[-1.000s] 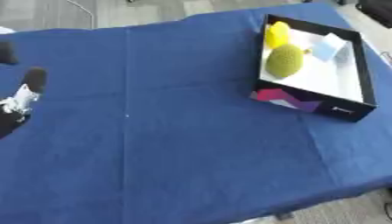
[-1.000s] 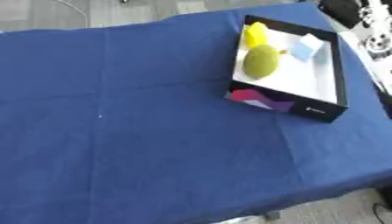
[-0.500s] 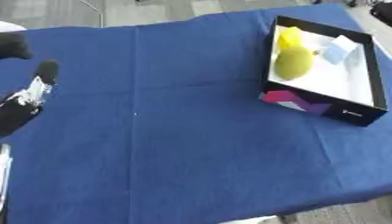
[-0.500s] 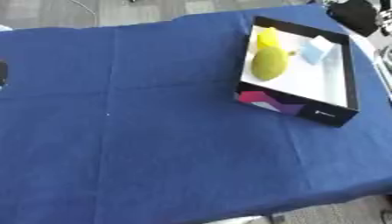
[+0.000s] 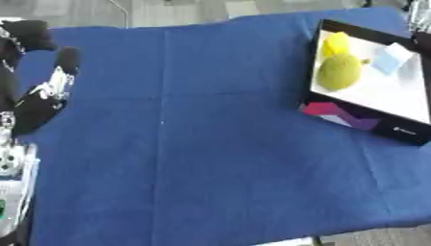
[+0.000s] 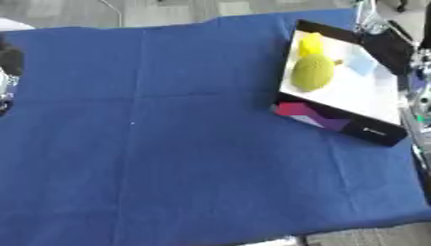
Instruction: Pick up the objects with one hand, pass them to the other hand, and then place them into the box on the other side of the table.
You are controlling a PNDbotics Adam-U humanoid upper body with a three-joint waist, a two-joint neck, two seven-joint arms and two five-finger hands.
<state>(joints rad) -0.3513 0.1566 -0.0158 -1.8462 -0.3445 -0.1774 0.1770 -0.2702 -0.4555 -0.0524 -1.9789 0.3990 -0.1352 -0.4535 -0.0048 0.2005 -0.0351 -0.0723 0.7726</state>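
The left hand [image 5: 42,91] is hovering at the blue surface's [image 5: 210,144] left edge, fingers half-curled and holding nothing, pointing upward; the right hand is showing at the right edge of the right eye view.

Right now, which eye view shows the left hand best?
The left eye view: the left hand shows at the left edge over the blue cloth, fingers half-curled and holding nothing. The right eye view catches only a dark sliver of it at its left edge.
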